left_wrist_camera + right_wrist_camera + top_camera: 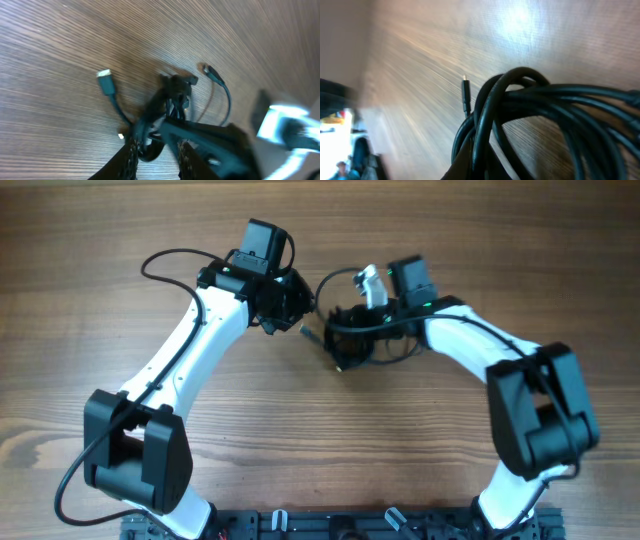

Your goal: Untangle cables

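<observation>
From above, the cables (362, 340) are seen bunched in the middle of the counter (320, 440), with bare wood all round. In the left wrist view, the left fingers (131, 157) are spread, a cable loop beyond their tips, and a plug (106, 82) lies apart. In the right wrist view, the right fingers (470, 167) are pressed together on the cables.

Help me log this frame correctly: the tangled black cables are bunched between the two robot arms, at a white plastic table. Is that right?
Not quite. The table is brown wood grain, not white plastic, as the overhead view shows. The rest stands: the black cables are bunched between the left arm and the right arm.
</observation>
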{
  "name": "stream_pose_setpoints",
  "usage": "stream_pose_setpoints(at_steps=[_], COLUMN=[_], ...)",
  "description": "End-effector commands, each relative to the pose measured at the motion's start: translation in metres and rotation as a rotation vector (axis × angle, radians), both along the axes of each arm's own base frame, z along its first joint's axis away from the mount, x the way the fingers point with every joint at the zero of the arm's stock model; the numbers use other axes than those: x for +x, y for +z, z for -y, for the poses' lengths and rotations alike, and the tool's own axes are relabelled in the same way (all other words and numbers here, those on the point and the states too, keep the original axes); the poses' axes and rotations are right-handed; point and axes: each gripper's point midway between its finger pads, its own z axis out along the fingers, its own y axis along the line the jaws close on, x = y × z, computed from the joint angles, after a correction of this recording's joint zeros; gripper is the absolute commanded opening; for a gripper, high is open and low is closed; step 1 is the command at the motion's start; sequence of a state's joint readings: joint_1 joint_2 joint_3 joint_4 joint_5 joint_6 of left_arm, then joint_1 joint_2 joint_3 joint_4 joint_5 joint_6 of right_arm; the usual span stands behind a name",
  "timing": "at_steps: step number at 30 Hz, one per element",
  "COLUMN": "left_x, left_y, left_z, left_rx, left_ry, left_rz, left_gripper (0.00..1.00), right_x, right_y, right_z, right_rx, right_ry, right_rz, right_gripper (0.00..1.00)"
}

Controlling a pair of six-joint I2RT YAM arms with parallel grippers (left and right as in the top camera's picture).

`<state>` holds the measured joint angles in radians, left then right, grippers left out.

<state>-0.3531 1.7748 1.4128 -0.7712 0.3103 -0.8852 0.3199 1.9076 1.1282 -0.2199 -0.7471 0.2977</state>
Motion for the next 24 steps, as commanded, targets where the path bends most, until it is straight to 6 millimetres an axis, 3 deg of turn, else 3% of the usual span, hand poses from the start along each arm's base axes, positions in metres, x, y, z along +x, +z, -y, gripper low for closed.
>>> stream_pose_setpoints(at_steps=[1,3,6,8,12,17,21,24], left_x=[-0.003,0.001,0.010,0.011,0.010,0.003,-0.007,-0.011], left_y=[0.005,0.018,0.024,0.014,-0.025,-0.018,-0.024,-0.025], left_z=[0.021,0.036,0.042,0.042,0.042,0.058,0.053,0.052], left_rx=[-0.079,-0.159,-0.182,-0.177,-0.138,-0.210,-0.181,-0.174], left_ry=[-0.141,-0.209,-0.227,-0.227,-0.286,-0.471,-0.557,-0.576], left_rz=[0.043,0.097,0.149,0.128,0.075,0.156,0.162,0.158], left_gripper=[0.28,0.28,0.39,0.45,0.47,0.48,0.49,0.49], right_x=[0.005,0.003,0.000,0.000,-0.006,-0.007,-0.006,-0.009], right_y=[0.078,0.094,0.092,0.092,0.099,0.103,0.121,0.163], right_z=[0.008,0.015,0.015,0.015,0.011,0.010,0.009,0.025], right_rx=[0.208,0.264,0.268,0.272,0.318,0.338,0.421,0.595], right_ry=[0.008,0.016,0.012,0.009,0.039,0.041,0.072,0.134], right_rz=[0.047,0.039,0.008,0.000,-0.024,-0.039,-0.037,-0.110], right_gripper=[0.04,0.04,0.04,0.04,0.04,0.04,0.04,0.04])
